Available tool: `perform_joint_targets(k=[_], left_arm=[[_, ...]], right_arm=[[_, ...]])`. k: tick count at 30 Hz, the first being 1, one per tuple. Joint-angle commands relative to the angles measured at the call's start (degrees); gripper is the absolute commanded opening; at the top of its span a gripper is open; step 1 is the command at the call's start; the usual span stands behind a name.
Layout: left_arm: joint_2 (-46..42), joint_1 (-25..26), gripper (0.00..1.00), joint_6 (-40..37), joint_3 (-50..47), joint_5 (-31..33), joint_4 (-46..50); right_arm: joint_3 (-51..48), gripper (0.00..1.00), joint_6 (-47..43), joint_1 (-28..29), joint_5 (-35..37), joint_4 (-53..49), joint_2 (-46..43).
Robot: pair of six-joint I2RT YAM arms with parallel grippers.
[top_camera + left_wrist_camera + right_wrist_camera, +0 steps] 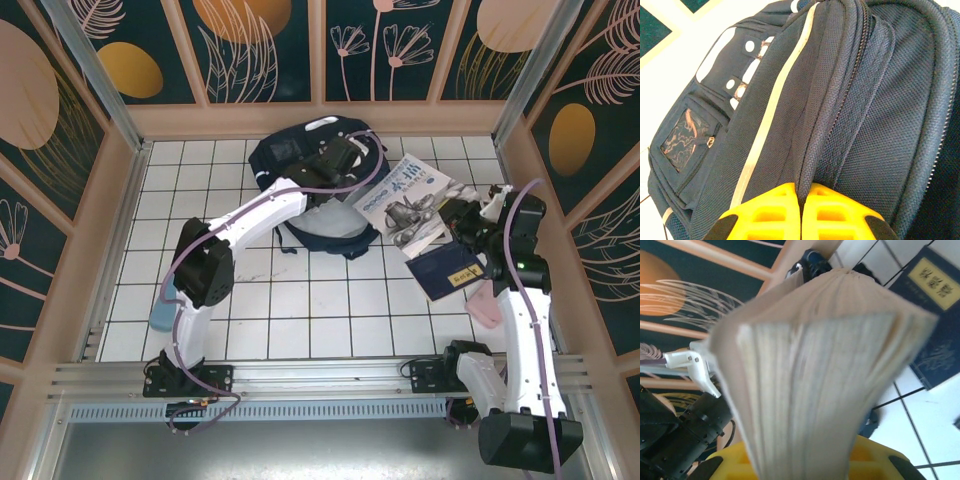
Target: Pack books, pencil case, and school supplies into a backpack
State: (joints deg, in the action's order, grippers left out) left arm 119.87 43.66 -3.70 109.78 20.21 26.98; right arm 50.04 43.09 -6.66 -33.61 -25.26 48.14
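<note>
The dark navy backpack [305,205] lies at the back middle of the tiled table, its white stripe [767,120] running along the front panel. My left gripper [802,202] is shut on a raised fold of the backpack's fabric beside a zipper; in the top view the left gripper [338,158] sits on the bag's upper part. My right gripper [805,462] is shut on the white-and-blue book [408,200], whose fanned page edges [815,380] face the camera. A navy book with a yellow label [452,270] lies flat on the tiles below the right gripper [468,225].
A pink object [485,306] lies at the right edge near the right arm. A pale blue object [160,315] rests to the front left of the left arm's elbow. Wooden walls enclose the table on three sides. Open tiles stretch across the middle front.
</note>
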Motion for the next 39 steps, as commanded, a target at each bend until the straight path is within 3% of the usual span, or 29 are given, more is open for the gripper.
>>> perform_joint_targets(k=[1,7,16,24,30,33,39], left_arm=[[-5.25,-0.24,0.0,3.28,0.69,1.03,-5.42],[-6.37,-0.24,0.0,7.87,3.32,0.65,-2.91],[-4.55,-0.26,0.0,13.55,11.16,-3.43,1.16],[-9.87,-0.25,0.0,13.42,5.41,-6.58,0.85],[-13.03,-0.24,0.0,12.85,0.7,-9.23,0.24],[-13.61,-0.24,0.0,13.07,-0.26,-10.31,0.07],[-13.45,-0.25,0.0,13.72,-0.09,-11.67,-0.55]], right_arm=[[-1.44,0.0,2.91,-0.02,-6.52,10.86,-1.14],[-3.51,0.0,4.27,1.55,-6.63,11.12,-1.42],[-5.3,0.0,5.73,9.0,-5.02,15.2,-0.01],[-0.13,0.0,8.52,11.23,-5.55,21.44,8.59],[4.21,0.0,13.19,12.88,-6.53,33.28,14.43],[2.83,0.0,15.57,14.57,-5.97,41.35,16.07],[-0.84,0.0,15.7,17.61,-1.49,45.34,19.37]])
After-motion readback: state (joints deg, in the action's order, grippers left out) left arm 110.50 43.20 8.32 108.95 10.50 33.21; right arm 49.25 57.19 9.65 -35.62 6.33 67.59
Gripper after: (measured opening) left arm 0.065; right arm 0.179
